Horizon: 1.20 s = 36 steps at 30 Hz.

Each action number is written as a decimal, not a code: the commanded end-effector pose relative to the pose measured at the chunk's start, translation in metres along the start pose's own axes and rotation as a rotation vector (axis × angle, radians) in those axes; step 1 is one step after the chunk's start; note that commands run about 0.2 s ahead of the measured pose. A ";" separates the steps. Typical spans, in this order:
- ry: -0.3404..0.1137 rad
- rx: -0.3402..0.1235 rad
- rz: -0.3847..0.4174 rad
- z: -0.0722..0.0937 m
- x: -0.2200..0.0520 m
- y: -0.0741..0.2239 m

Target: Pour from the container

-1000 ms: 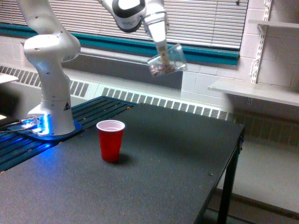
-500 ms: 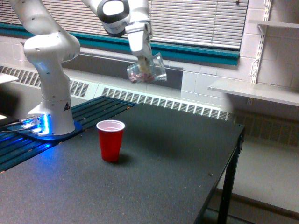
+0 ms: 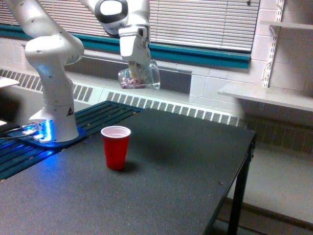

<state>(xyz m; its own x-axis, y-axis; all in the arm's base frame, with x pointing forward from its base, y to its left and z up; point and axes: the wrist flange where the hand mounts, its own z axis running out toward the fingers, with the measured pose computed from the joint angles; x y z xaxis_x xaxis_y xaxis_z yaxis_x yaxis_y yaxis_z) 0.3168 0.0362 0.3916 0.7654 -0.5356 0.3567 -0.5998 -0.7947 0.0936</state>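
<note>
The gripper (image 3: 138,68) pinches the clear container (image 3: 139,78), tipped sideways with pinkish bits inside. It hangs above and just right of 1 red cup (image 3: 116,147) on the black table (image 3: 171,176).

- Even, moderately bright indoor light; no harsh highlights on the dark table (image 3: 161,181).
- Soft, faint shadow beside the red cup (image 3: 116,147), toward the exterior view's right.
- Vivid blue glow at the robot base (image 3: 46,131), spilling onto the slatted surface beside it.
- Daylight filtered through closed blinds (image 3: 205,22); no glare.
- Overall softness and low resolution; compression noise across the tabletop.
- Clear container (image 3: 139,77) indistinct, edges smeared, contents a pinkish blur.
- Straight lines at the frame edges; no marked distortion.
</note>
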 end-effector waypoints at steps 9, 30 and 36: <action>-0.058 -0.081 0.150 0.019 -0.011 0.025; -0.126 -0.157 0.243 0.033 -0.027 0.054; -0.152 -0.175 0.261 0.035 -0.028 0.058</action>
<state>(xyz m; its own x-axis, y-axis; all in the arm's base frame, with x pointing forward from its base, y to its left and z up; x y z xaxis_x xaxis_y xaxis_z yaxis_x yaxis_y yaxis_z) 0.2783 -0.0018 0.3691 0.6191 -0.7338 0.2798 -0.7831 -0.6034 0.1502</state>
